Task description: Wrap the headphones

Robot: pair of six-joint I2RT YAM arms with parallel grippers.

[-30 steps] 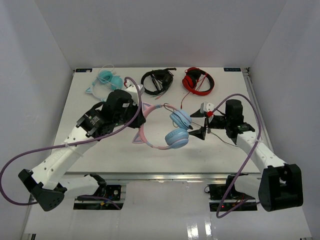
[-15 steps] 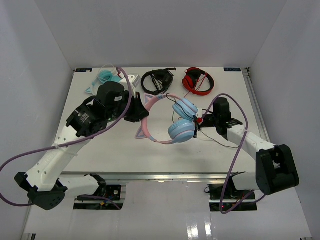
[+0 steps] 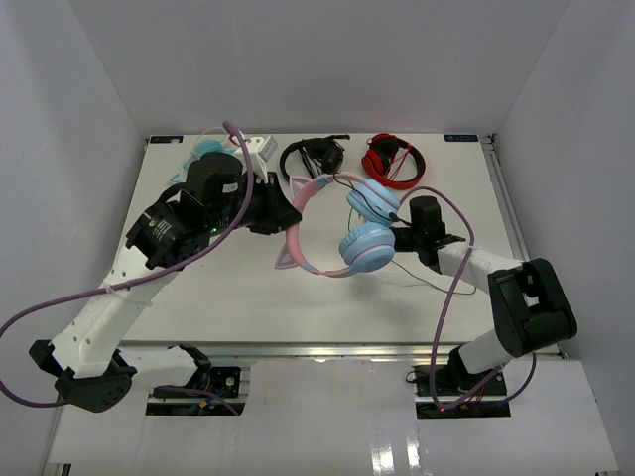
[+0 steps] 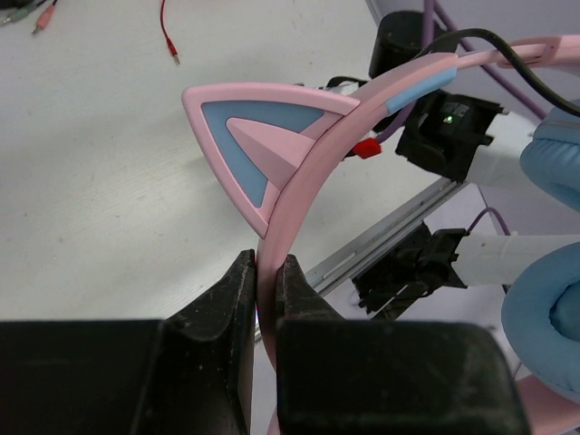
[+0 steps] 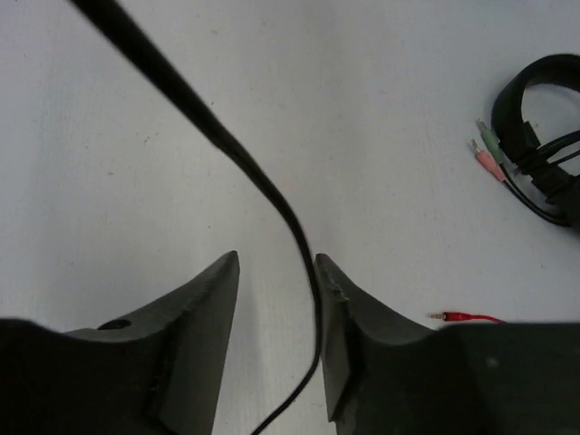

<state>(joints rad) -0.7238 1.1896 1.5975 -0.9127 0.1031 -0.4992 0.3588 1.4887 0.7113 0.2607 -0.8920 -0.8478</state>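
**Top view.** The over-ear headphones [image 3: 367, 248], with a pink cat-ear headband [image 3: 298, 234] and two round light blue earcups [image 3: 369, 201], are near the middle of the white desk [image 3: 228, 297]. The left fingers [image 3: 281, 214] meet the headband from 9 o'clock. The right fingers [image 3: 395, 238] lie just beside the earcups at 3 o'clock. Along the far edge, from 11 to 1 o'clock, lie all-teal cat-ear headphones [image 3: 210, 154], black headphones [image 3: 310, 159] and red headphones [image 3: 392, 161].

**Left wrist view.** The left fingers [image 4: 267, 272] are clamped on the pink headband, which rises from between them toward 1 o'clock, clear of the desk. A pink cat ear with a blue inset [image 4: 240, 145] stands just above the fingertips. The thin black cable [image 4: 517, 63] crosses the band at 2 o'clock, and the earcups fill the 3 to 4 o'clock edge.

**Right wrist view.** The right fingers [image 5: 275, 272] stand apart. The cable enters from 11 o'clock and passes between them, close along the right-hand finger and well clear of the other. Whether it touches that finger cannot be told. A red plug [image 5: 449, 316] lies on the desk at 4 o'clock.
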